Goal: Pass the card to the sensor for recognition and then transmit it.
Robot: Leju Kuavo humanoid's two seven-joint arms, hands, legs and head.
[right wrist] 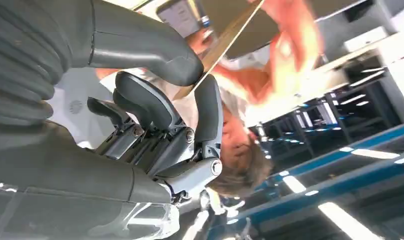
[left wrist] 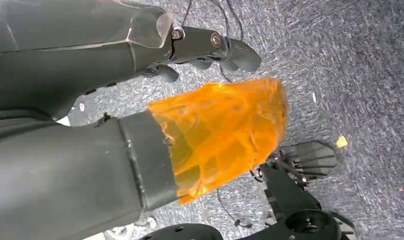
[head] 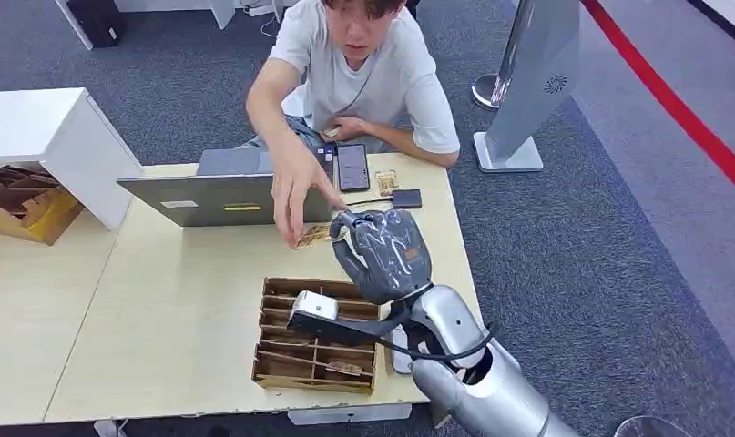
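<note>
Right wrist view — card [right wrist: 225, 42] pinched between right hand [right wrist: 154, 100] thumb and finger — person's hand [head: 295, 187] on its far end.

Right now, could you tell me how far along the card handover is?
The card is out of the wooden tray and pinched in the right hand, above the table. In hand: a person's hand is closing on it. Left: releasing it. Whether the sensor read it cannot be told.

card [right wrist: 225, 42]: far end blurred, cut by frame edge | person's hand [right wrist: 290, 45]: motion-blurred | tray [head: 281, 360]: partly behind wrist camera
</note>
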